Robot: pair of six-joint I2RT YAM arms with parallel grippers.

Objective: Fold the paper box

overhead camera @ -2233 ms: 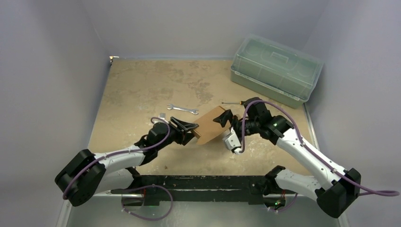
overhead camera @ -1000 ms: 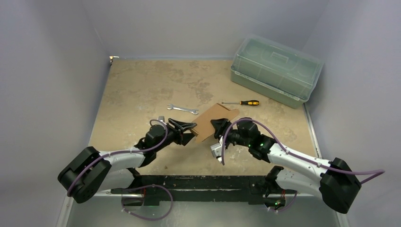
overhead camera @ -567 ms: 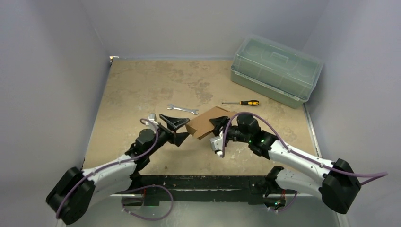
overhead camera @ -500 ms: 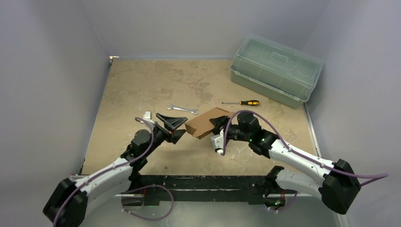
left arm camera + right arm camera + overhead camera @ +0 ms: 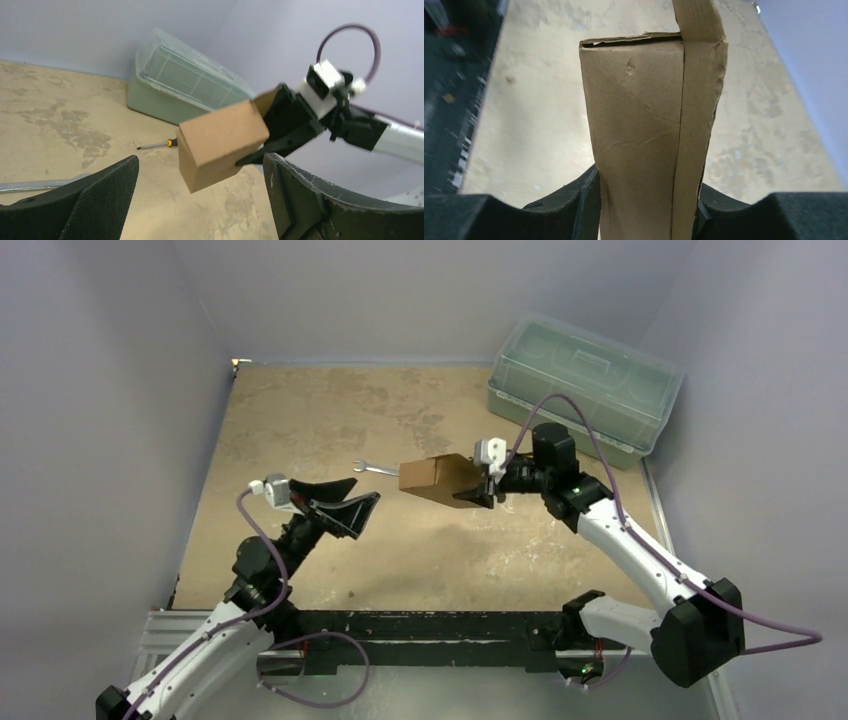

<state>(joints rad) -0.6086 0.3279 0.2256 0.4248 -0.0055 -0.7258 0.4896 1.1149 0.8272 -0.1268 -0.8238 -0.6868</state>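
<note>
Nearest the bases, the left end effector (image 5: 360,492) stands clear above the tabletop (image 5: 300,420) with its jaws spread wide and nothing between them, aimed toward the paper box (image 5: 428,477) but well apart from it. Beyond it, the right end effector (image 5: 468,483) has its jaws drawn in about halfway onto one end of the box, a finger pressed on each side, and holds it in the air over the middle of the tabletop with its free end pointing at the left arm. Folding looks largely done, so this reads as a late step: one arm presents the formed box while the other stands ready to finish or check it. The next move probably calls for the left end effector to come in squarely on the free end and press or tuck whatever flap remains, while the right arm's grip stays firm so the walls do not spring apart. The box is plain brown cardboard, formed into a shallow rectangular block with crisp edges. In the right wrist view its broad face carries light creases, a narrower panel runs down one side, and a strip stands proud past the far end. A thin dark gap shows along that end, so the closure there may not be fully seated, though the angle is too steep to be sure. Farther back lie a wrench (image 5: 372,468) and a screwdriver (image 5: 157,145), and a lidded plastic bin (image 5: 585,385) sits in the far right corner.
</note>
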